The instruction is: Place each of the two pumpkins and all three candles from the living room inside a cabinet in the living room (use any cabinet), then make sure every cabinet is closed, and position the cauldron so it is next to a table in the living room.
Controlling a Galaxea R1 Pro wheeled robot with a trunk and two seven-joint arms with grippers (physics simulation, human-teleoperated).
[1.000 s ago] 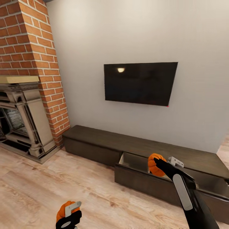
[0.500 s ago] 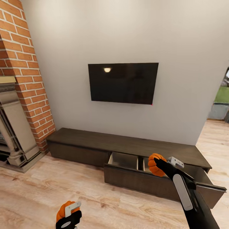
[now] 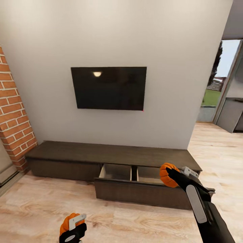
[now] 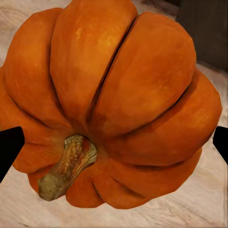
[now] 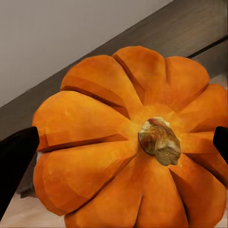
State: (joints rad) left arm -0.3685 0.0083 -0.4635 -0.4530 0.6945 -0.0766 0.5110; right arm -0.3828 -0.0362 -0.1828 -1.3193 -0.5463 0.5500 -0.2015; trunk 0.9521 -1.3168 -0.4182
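Each of my grippers carries an orange ribbed pumpkin. My left gripper (image 3: 71, 225) is shut on one pumpkin (image 3: 66, 222) low over the wooden floor; up close that pumpkin (image 4: 109, 104) shows its brown stem between the dark fingertips (image 4: 9, 147). My right gripper (image 3: 173, 175) is shut on the other pumpkin (image 3: 167, 174), held in the air in front of the cabinet (image 3: 111, 153); this pumpkin (image 5: 133, 142) has the cabinet's dark wood behind it. The long low dark-brown cabinet stands against the wall with one drawer (image 3: 135, 189) pulled out, showing two light tan compartments.
A black TV (image 3: 108, 87) hangs on the wall above the cabinet. A brick chimney column (image 3: 13, 118) stands at the left edge. At the right a doorway (image 3: 219, 84) opens outdoors. Light wooden floor (image 3: 135, 222) lies between me and the cabinet.
The whole view has swung to the right: the fireplace has left the picture and the doorway has come in. Both grippers keep their pumpkins and their places in the picture.
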